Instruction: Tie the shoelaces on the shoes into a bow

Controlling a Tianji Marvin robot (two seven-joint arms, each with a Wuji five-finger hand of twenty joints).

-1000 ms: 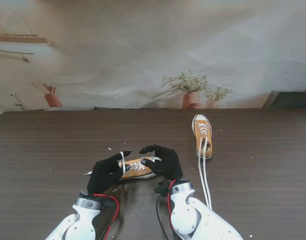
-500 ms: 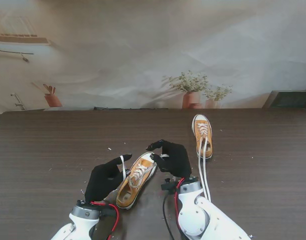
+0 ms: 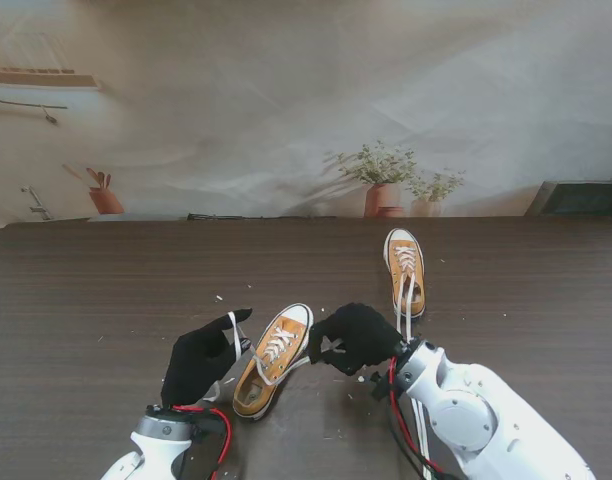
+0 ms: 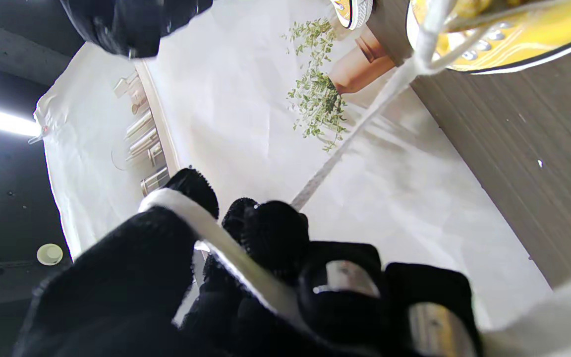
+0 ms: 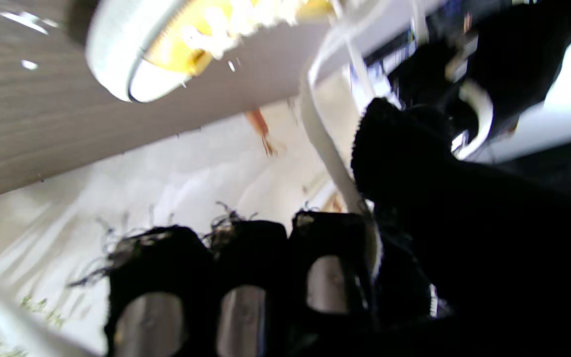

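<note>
A yellow sneaker point(image 3: 270, 361) lies between my two hands, toe pointing away and to the right. My left hand point(image 3: 201, 358) is shut on one white lace end point(image 3: 233, 325), seen running across its fingers point(image 4: 226, 253) and up to the sneaker point(image 4: 493, 29). To the right of the shoe, my right hand point(image 3: 354, 338) is shut on the other lace end point(image 5: 327, 144), which leads to the sneaker's ankle opening. A second yellow sneaker point(image 3: 405, 268) stands farther off on the right, with its long laces point(image 3: 404, 340) trailing toward me.
The dark wooden table point(image 3: 106, 290) carries small white crumbs point(image 3: 218, 298). A printed backdrop with potted plants point(image 3: 386, 180) hangs behind the far edge. A dark object point(image 3: 581, 198) sits at the far right corner.
The near sneaker turned from lying crosswise to pointing away. Both hands drew apart, the right swinging out to the right and the left toward me, each keeping its lace end.
</note>
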